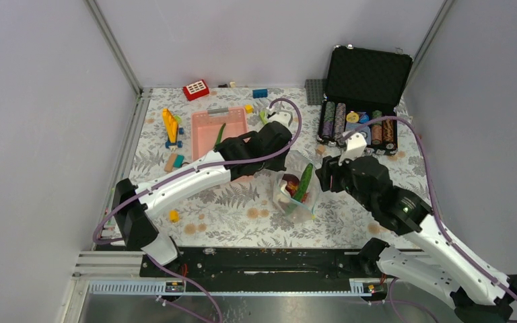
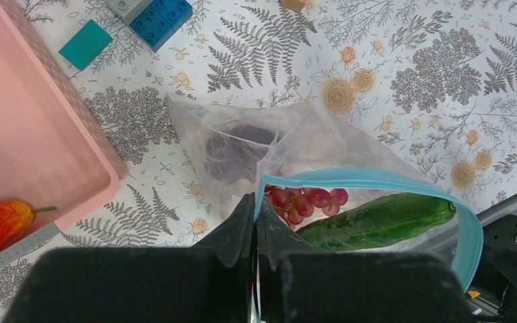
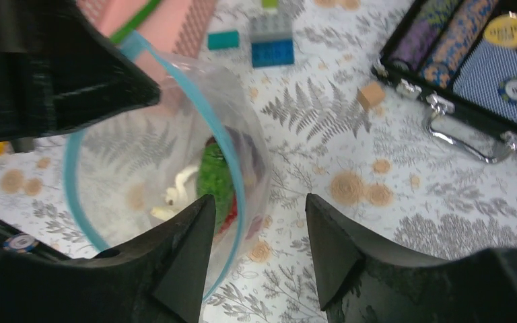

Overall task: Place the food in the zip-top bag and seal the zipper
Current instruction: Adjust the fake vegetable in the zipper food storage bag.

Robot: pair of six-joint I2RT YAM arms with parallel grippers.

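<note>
The zip-top bag point(image 1: 297, 192) sat mid-table between the two arms, mouth gaping upward, with a long green pod point(image 2: 377, 221) and the grape bunch point(image 2: 306, 200) already inside. Its zipper point(image 2: 377, 176) curved round in an open loop. The left gripper point(image 2: 256, 208) was clamped on the rim at its own side. The right gripper point(image 3: 257, 205), fingers apart, hung at the opposite side with the blue strip running through its gap, so it looked best placed to take that edge.
</note>
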